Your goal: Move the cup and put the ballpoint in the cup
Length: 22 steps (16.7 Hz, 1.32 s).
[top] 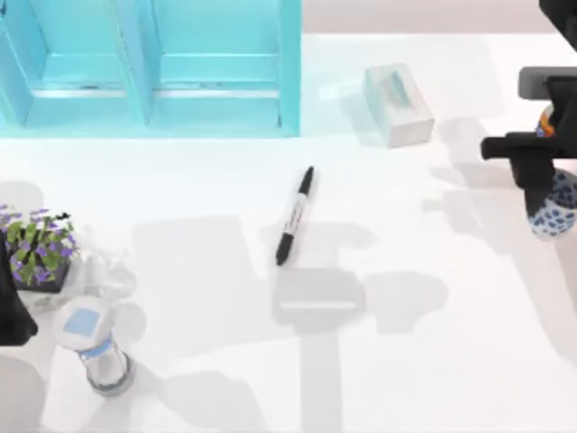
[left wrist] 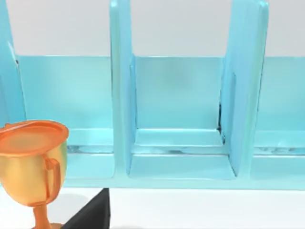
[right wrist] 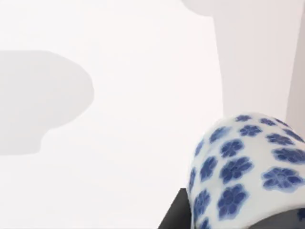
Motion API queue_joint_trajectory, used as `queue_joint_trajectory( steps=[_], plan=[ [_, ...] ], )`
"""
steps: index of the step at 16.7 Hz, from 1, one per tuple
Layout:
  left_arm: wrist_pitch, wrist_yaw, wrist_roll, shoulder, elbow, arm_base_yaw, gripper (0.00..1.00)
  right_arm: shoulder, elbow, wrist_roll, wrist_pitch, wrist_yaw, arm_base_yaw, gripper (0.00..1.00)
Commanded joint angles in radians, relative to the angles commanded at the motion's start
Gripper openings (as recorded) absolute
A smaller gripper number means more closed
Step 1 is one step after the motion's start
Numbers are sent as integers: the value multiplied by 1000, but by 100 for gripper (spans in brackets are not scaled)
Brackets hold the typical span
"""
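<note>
Pinched, as far as can be judged, at the right gripper (top: 552,194), the cup (top: 552,209) is held near the counter's (top: 406,361) right edge. Were the hold shallow, the glazed wall could slip or tilt. The ballpoint (top: 295,216) lies well apart, mid-counter. The left gripper's jaws cannot be told.

Count, items on the bench:
- One ballpoint (top: 295,216) is lying near the bench's centre.
- One cup (top: 552,209), blue-flowered, is sitting at the right edge.
- One tissue box (top: 398,105) is standing toward the far edge.
- One turquoise rack (top: 149,68) is occupying the far left corner.
- One potted plant (top: 38,250) and one glass jar (top: 96,346) are standing at the left edge.
- One gold trophy (left wrist: 32,169) is showing before the rack.
</note>
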<state>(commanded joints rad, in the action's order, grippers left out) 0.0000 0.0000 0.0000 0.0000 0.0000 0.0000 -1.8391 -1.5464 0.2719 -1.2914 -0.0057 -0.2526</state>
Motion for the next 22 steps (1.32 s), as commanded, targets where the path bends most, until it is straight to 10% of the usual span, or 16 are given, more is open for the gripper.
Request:
queue_joint_trajectory(
  steps=[22],
  plan=[
    [0,0,0,0,0,0,100,-88,193,179,293,0,-182,8]
  ],
)
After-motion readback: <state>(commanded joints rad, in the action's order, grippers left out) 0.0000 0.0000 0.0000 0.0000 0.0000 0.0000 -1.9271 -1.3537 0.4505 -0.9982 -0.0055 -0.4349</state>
